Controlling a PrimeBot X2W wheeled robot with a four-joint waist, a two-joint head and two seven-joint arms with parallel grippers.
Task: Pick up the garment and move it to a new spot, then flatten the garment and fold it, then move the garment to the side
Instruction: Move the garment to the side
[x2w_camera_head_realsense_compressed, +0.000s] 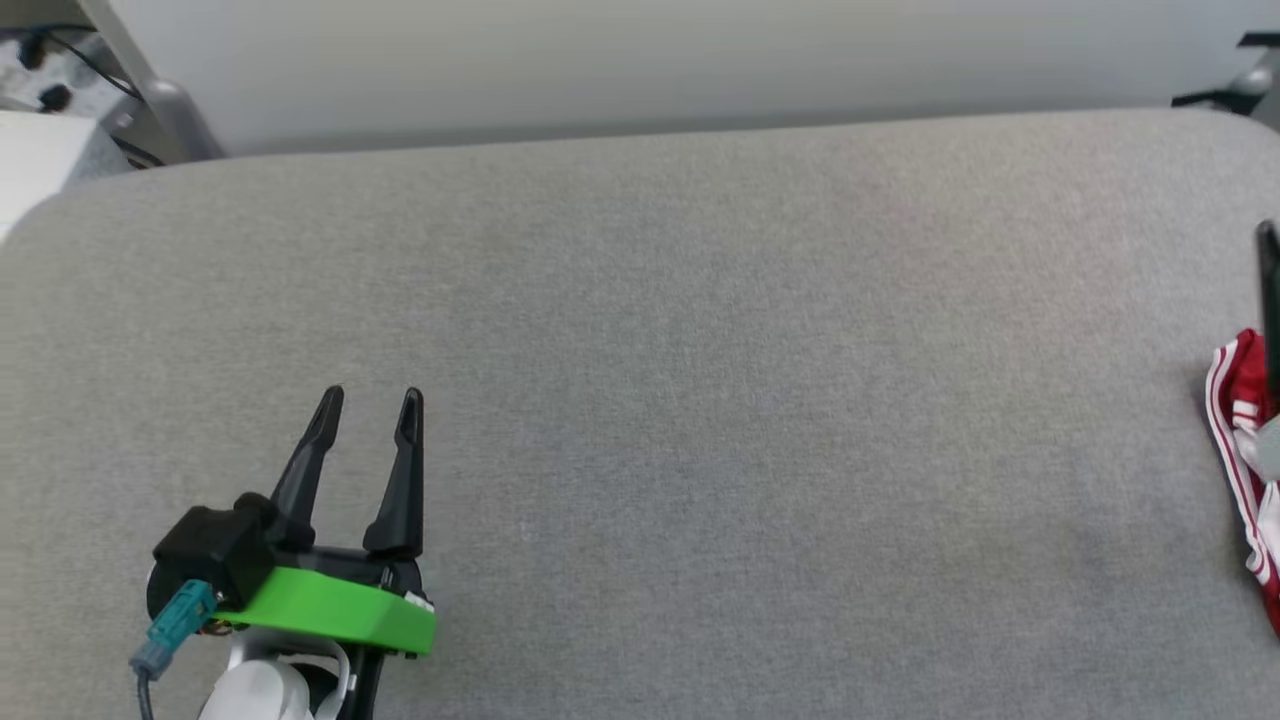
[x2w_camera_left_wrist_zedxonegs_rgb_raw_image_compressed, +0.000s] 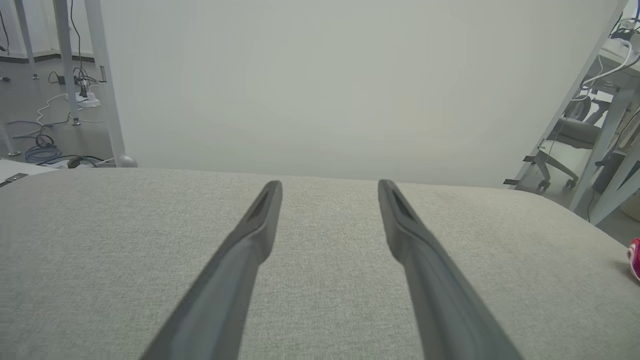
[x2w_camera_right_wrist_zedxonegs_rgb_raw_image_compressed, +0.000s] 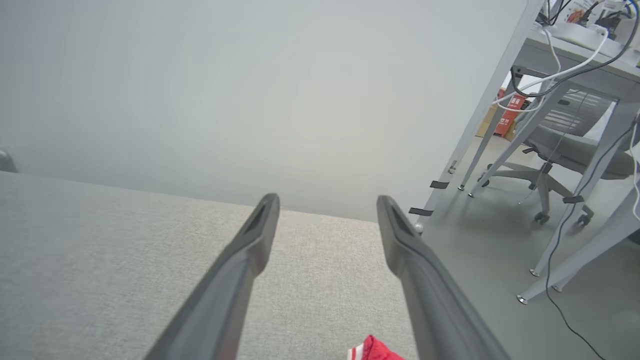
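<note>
Risk: garment (x2w_camera_head_realsense_compressed: 1240, 380) lies near the surface's (x2w_camera_head_realsense_compressed: 700, 350) right edge; my right tool (x2w_camera_right_wrist_zedxonegs_rgb_raw_image_compressed: 327, 202), spread close by it, could shove it off; left tool (x2w_camera_head_realsense_compressed: 372, 397) spread, idle.

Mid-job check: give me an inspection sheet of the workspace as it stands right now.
Surface: grey fabric pad, flat.
Job's things: red and white shirt at the pad's right edge, partly cut off by the frame.
Clutter: nothing seen.
Claws: left claw open, holding nothing; right claw open, at the shirt's edge.
Cables: loose cables on the floor; more hang from a desk.
Surroundings: pale wall, office chair.
</note>
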